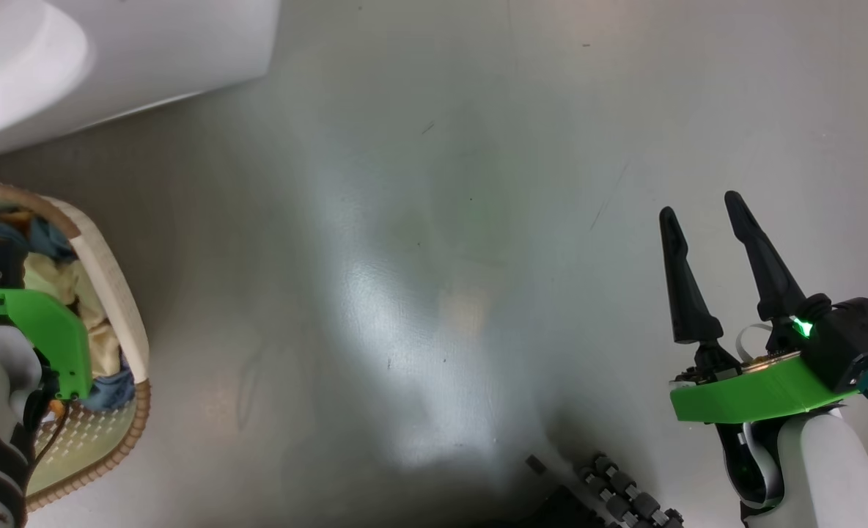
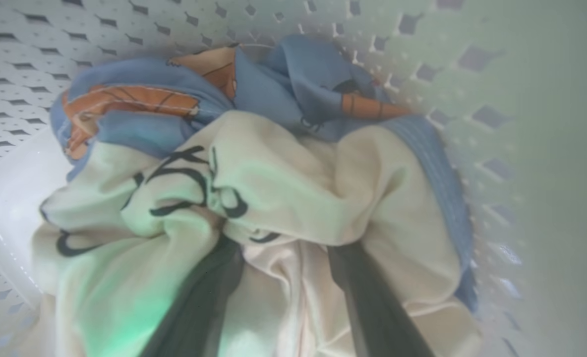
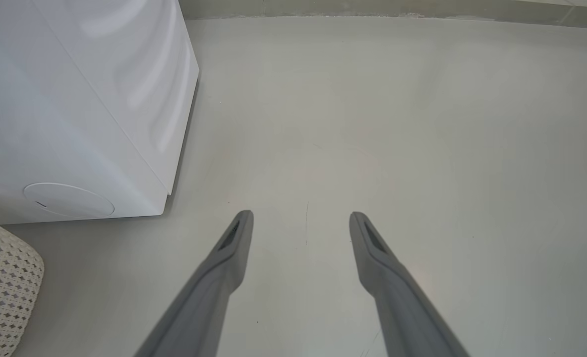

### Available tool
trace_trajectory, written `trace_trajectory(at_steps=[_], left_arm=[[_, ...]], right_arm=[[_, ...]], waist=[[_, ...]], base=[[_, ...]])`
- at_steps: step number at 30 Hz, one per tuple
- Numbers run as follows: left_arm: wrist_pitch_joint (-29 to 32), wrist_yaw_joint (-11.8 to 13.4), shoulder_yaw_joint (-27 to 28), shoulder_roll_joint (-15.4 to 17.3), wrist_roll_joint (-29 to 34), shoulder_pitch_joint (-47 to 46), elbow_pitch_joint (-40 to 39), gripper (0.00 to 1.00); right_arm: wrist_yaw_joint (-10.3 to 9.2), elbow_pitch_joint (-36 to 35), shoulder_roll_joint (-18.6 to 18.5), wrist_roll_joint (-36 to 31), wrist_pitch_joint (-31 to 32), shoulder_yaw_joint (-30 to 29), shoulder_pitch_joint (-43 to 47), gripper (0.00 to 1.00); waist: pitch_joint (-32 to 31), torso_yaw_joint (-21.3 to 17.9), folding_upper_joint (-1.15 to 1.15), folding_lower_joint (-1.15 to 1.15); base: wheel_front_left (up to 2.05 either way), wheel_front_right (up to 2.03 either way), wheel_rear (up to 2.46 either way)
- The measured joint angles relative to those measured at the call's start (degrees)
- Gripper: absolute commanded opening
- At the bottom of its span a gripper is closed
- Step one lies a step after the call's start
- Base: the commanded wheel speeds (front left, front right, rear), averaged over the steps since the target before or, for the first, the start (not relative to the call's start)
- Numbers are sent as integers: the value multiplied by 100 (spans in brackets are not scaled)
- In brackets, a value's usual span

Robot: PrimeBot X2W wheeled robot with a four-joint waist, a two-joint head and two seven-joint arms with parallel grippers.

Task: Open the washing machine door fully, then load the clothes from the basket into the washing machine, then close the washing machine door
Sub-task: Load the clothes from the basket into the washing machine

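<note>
While loading is under way, the left gripper (image 2: 283,248) straddles the clothes (image 2: 293,168) in the basket (image 2: 21,59), jaws wide, nothing clamped yet — next it likely needs a firm pinch, then a lift.

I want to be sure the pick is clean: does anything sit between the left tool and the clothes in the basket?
Nothing visible does. The left tool is inside the basket, its fingers pushed into the cream cloth, a fold bunched between them; the blue cloth lies beyond.
</note>
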Motion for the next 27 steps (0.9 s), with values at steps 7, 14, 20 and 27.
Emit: trace_trajectory(at_steps=[7,14,20,27], left_arm=[[-10,-1,8,-48,-94,8,55,0],[-279,-10,12,-225,-258,253,81,0],[-592,-51,14,-385,-355,570,90,0],[-1133,-59,22,-599,-490,1016,96,0]], right_arm=[[0,76,0,0,-9,-2,-15,100],[0,197,0,-1,-26,0,-36,100],[0,291,0,-48,-25,13,-52,100],[0,370,-3,-176,59,1,-34,100]], waist=[[-90,0,0,0],[-393,72,0,0],[-728,167,0,0],[-1329,358,0,0]], base=[[0,0,0],[0,0,0],[0,0,0],[0,0,0]])
